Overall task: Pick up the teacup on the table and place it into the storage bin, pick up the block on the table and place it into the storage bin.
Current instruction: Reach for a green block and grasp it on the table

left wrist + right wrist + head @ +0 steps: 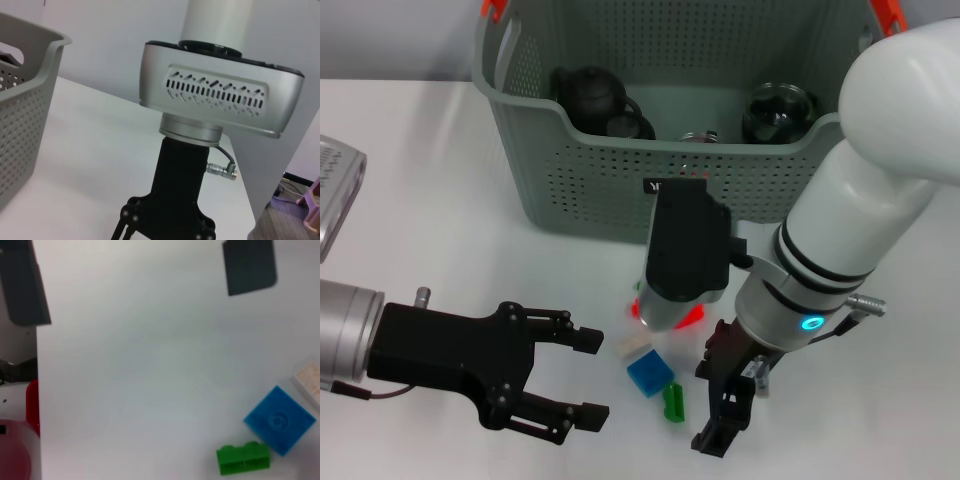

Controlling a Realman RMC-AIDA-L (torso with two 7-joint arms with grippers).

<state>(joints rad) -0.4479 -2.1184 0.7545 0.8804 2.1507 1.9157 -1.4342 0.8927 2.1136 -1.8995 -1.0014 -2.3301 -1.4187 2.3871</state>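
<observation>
The grey-green storage bin [590,180] stands at the back of the white table; its wall also shows in the left wrist view [20,100]. No teacup shows on the table. Inside the bin a small dark cup [625,126] sits by a black teapot [588,92]. A cream block [635,345], a blue block [650,373] and a green block [673,402] lie together in front of the bin. My right gripper [725,400] points down just right of them, open and empty [137,275]. My left gripper [588,378] is open and empty, just left of the blocks.
A red object [695,318] is partly hidden under the right wrist housing [685,260]. Glass items [780,110] lie in the bin's right side. The blue block [279,419], green block [243,459] and cream block [307,377] show in the right wrist view.
</observation>
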